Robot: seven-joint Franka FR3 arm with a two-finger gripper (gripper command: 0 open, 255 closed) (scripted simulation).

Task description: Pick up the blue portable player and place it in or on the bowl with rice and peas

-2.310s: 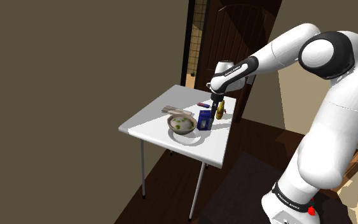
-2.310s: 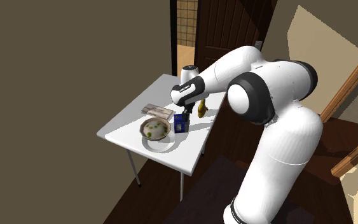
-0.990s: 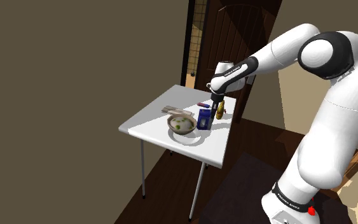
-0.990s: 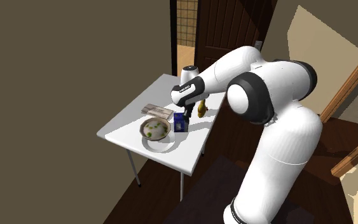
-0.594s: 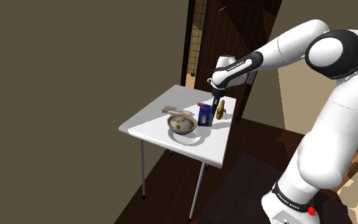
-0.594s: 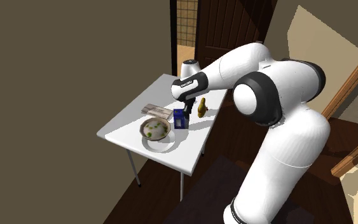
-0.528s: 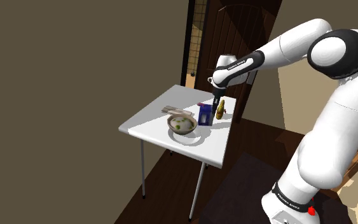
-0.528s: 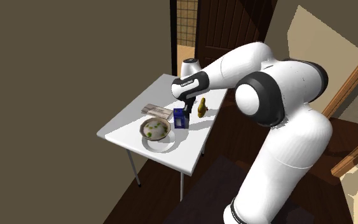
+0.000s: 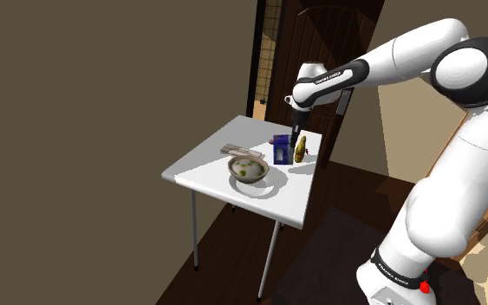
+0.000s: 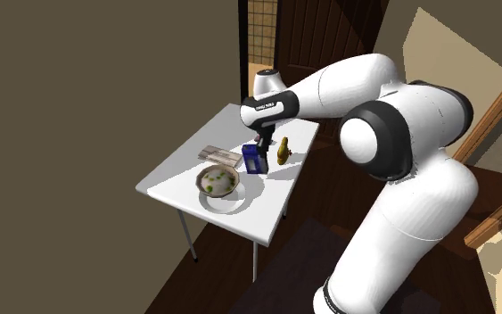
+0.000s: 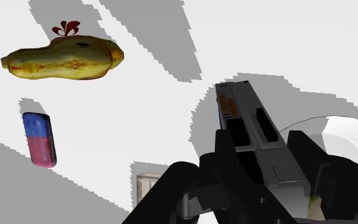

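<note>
Near the shoulder view's centre, gripper [image 9: 293, 141] with jaws clamped on the blue player [image 9: 281, 152]. Just right a yellow fruit [image 9: 300, 153], lower left the bowl [image 9: 249, 171]. Lettering on the arm too small to read

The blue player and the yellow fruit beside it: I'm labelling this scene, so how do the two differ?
The blue player is boxy and flat-sided; the yellow fruit is rounded and elongated. The player is held upright, clasped by the gripper; the fruit lies free, untouched. The player is blue, the fruit yellow-green. Both are over the white table, close together.
</note>
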